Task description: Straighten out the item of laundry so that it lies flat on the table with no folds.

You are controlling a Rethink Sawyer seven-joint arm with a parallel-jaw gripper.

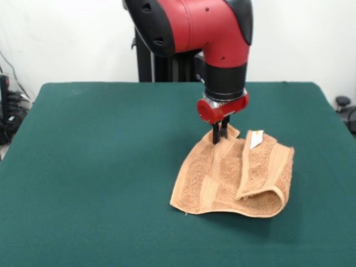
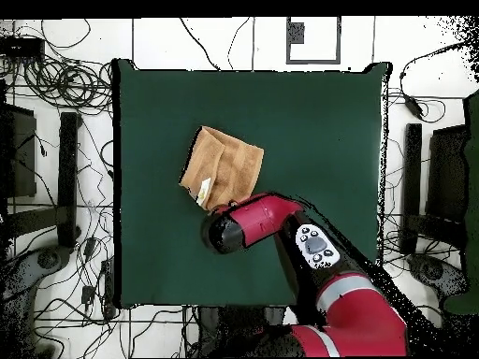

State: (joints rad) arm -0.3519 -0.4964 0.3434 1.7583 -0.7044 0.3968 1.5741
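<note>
Rumpled orange-tan terry towel [image 1: 233, 181] lies on the green felt table [image 1: 100, 167], its right side folded over in a loop, white tag [image 1: 256, 139] up. Narrow gripper [image 1: 219, 133] apparently pinches its far edge.

1. Premises: a robotics laboratory or test cell, not a domestic or retail setting.
2. A red and black industrial arm [image 2: 309, 252] stands on a pedestal at a table [image 1: 100, 167] covered in dark green felt-like cloth.
3. The overhead view shows a pale tiled floor [image 2: 159, 37] strewn with loose black cables [image 2: 65, 79] on all sides of the table.
4. Dark equipment stands [image 2: 67, 168] flank the table.
5. The wall [image 1: 67, 39] behind is plain and white.
</note>
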